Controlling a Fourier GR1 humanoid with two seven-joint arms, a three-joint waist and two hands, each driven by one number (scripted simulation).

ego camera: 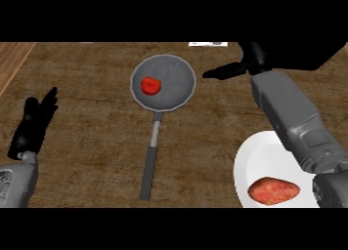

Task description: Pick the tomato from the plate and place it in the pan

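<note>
A small red tomato (150, 85) lies inside the grey pan (174, 78), left of its middle. The pan's long handle (151, 158) points toward me. My right hand (233, 70) hovers just right of the pan's rim, its black fingers stretched out toward the left and holding nothing. Its grey forearm runs down across the white plate (252, 157) at the lower right. On that plate rests a red-orange speckled food piece (273, 191). At the left edge my left hand (34, 122) rests open, fingers up, away from the pan.
The brown counter top (90, 146) spreads around the pan. A lighter wooden strip (5, 66) runs along the far left. A small white object (208, 44) shows at the back edge.
</note>
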